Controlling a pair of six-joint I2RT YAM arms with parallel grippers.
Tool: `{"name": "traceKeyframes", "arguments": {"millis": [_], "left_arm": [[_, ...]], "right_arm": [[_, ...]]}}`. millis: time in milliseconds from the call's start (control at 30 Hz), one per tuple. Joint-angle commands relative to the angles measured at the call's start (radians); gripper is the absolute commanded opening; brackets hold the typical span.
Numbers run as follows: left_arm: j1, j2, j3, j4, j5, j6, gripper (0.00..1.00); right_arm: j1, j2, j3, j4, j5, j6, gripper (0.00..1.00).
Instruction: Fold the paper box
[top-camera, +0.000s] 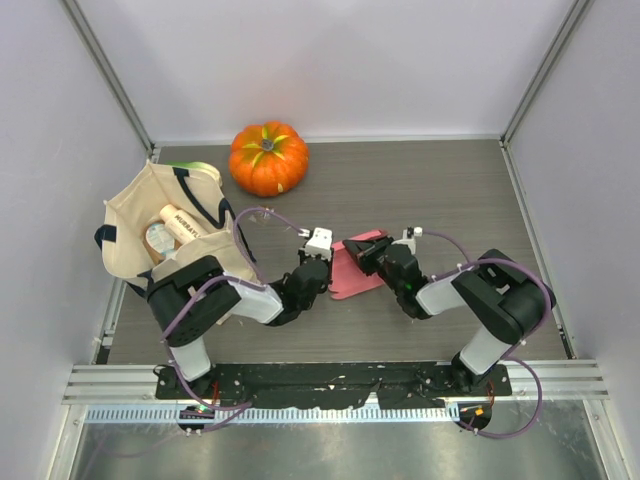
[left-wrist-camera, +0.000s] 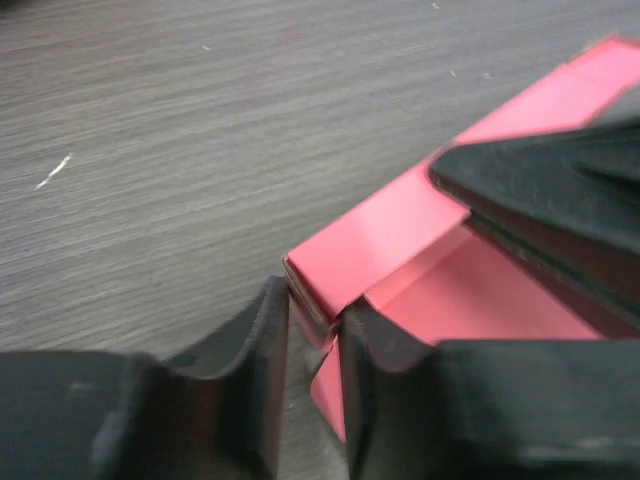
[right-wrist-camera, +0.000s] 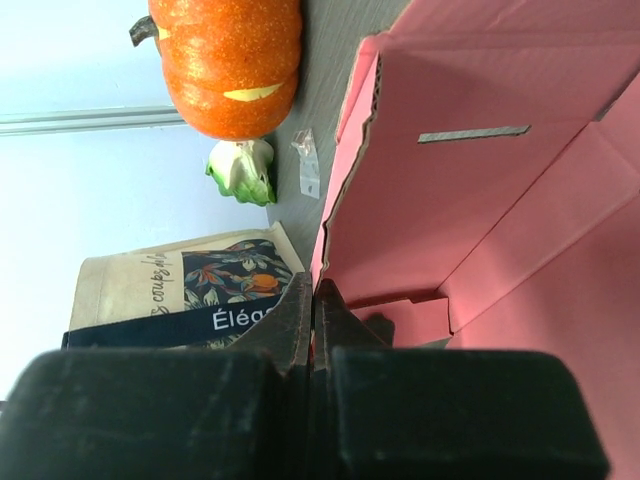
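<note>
The pink-red paper box (top-camera: 352, 268) lies on the table between the two arms, partly folded with walls raised. My left gripper (top-camera: 318, 262) is at its left side; in the left wrist view its jaws (left-wrist-camera: 313, 312) straddle a folded wall corner of the box (left-wrist-camera: 370, 240) and press on it. My right gripper (top-camera: 366, 250) is at the box's back edge, near its left end; in the right wrist view its jaws (right-wrist-camera: 314, 296) are shut on the edge of a raised wall of the box (right-wrist-camera: 440, 190). A right finger (left-wrist-camera: 540, 190) shows over the box in the left wrist view.
An orange pumpkin (top-camera: 268, 157) stands at the back. A beige tote bag (top-camera: 170, 235) with items inside lies at the left. A small green-and-white object (right-wrist-camera: 243, 168) and a scrap of clear plastic (right-wrist-camera: 308, 160) lie near the pumpkin. White walls enclose the table.
</note>
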Motion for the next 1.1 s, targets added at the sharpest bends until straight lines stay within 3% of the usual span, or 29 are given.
{"name": "traceKeyframes", "arguments": {"millis": [0,100,167,267,467,633,900,1067], "left_arm": [[-0.005,0.039,0.106,0.003,-0.266,0.006,0.19],[-0.025,0.093,0.207,-0.152,-0.434,0.015,0.00],[-0.032,0.134,0.263,-0.232,-0.551,-0.027,0.00],[-0.034,0.152,0.262,-0.281,-0.572,-0.061,0.00],[-0.037,0.143,0.204,-0.168,-0.500,-0.046,0.00],[-0.036,0.061,0.123,-0.056,-0.256,-0.040,0.00],[-0.034,-0.123,0.000,-0.100,-0.181,-0.094,0.38],[-0.034,-0.289,-0.100,-0.122,-0.084,-0.103,0.52]], "right_arm": [[0.040,0.002,-0.036,-0.092,0.006,0.025,0.01],[0.069,-0.024,-0.046,-0.110,0.038,0.050,0.01],[0.087,-0.053,-0.053,-0.129,0.079,0.088,0.01],[0.118,-0.082,-0.072,-0.153,0.140,0.146,0.01],[0.142,-0.121,-0.041,-0.241,0.176,0.154,0.01],[0.144,-0.128,-0.050,-0.186,0.190,0.082,0.01],[0.144,-0.138,-0.075,-0.147,0.190,0.050,0.01],[0.144,-0.153,-0.070,-0.169,0.196,0.044,0.03]]}}
